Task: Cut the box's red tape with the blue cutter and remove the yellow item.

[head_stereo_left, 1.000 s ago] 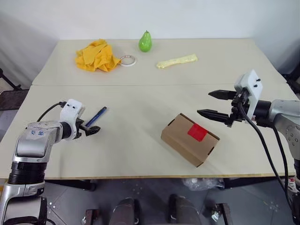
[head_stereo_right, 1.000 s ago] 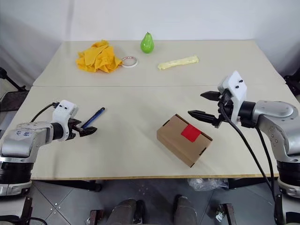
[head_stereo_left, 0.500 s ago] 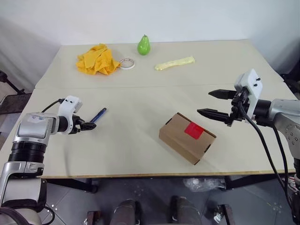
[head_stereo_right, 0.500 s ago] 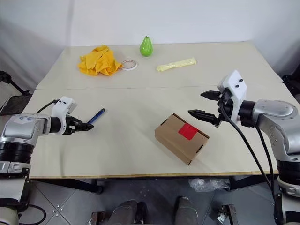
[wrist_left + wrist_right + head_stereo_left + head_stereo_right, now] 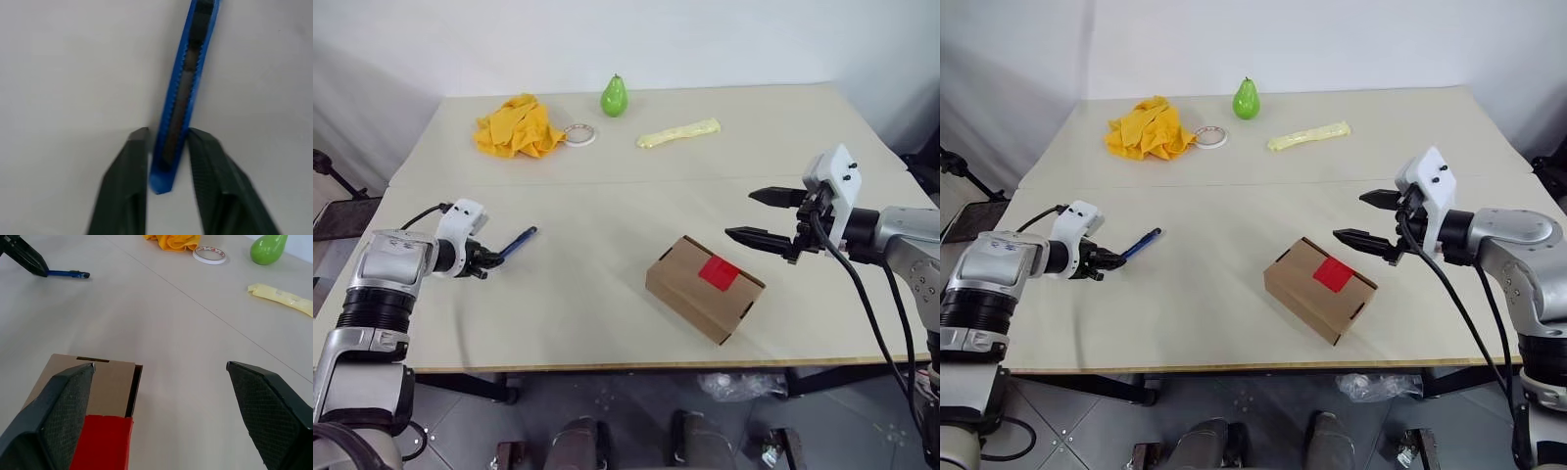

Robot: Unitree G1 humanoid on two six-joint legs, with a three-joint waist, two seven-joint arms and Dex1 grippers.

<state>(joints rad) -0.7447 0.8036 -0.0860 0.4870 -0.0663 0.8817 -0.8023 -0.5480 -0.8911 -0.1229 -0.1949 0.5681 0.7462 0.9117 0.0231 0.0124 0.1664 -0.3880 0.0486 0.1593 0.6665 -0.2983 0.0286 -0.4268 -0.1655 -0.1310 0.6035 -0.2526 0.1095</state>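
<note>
The blue cutter (image 5: 519, 241) lies flat on the left side of the table. My left gripper (image 5: 491, 259) is down at its near end. In the left wrist view the two fingers (image 5: 127, 181) are on both sides of the cutter (image 5: 183, 93), still closing on it. The brown box (image 5: 690, 294) sits right of centre near the front edge, closed, with the red tape (image 5: 720, 274) on its top. My right gripper (image 5: 740, 214) hovers open just beyond the box's right end, holding nothing. The yellow item is in plain view.
At the back of the table (image 5: 607, 323) lie an orange-yellow cloth (image 5: 516, 125), a white tape roll (image 5: 578, 133), a green pear (image 5: 614, 96) and a pale yellow strip (image 5: 678, 130). A seam crosses the table between them and the box.
My left gripper's fingers are closing from wide open onto the cutter's near end, and the hand edged forward. The right arm, box and cutter have stayed put.
</note>
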